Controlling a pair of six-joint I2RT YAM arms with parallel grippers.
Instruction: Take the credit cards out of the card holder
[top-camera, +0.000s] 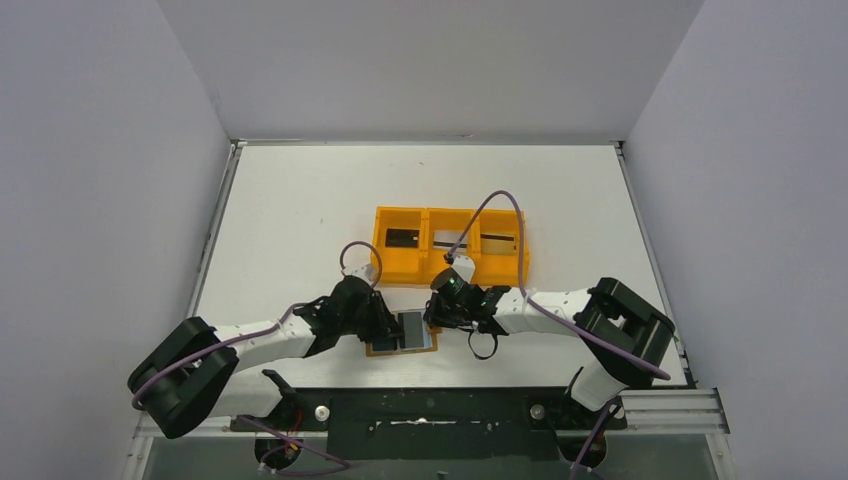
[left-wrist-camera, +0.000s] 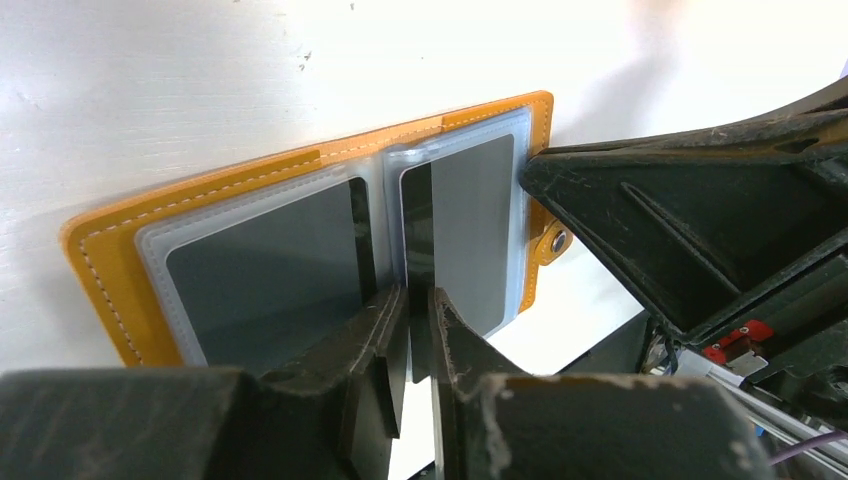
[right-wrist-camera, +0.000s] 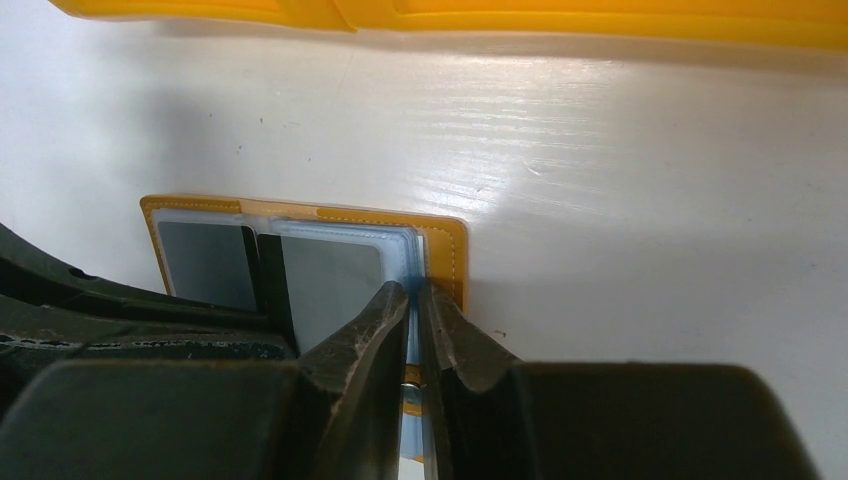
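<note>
One card holder lies open and flat on the white table, at the near edge and midway between the two arms. The top view gives only that placement; the fingers hide the detail.

The left wrist view shows both panels. Each panel has clear sleeves with grey cards inside, and the snap tab sits on the right edge. A grey card's dark stripe lies flat beside the fold. The left gripper has its jaws narrow and pinches the near end of that card.

The right wrist view shows what the left one does not. The right gripper has its jaws almost together, clamped on the holder's right edge over the pale sleeve stack just beside the snap. The flat dark stripe shows beside the fold here too.

Only the top view shows the whole orange tray, three compartments, just beyond the holder on the far side. A loose card, dark, lies in its left compartment. The middle and right compartments each hold a card with a dark stripe. The right wrist view catches just the tray's near wall along the top.
</note>
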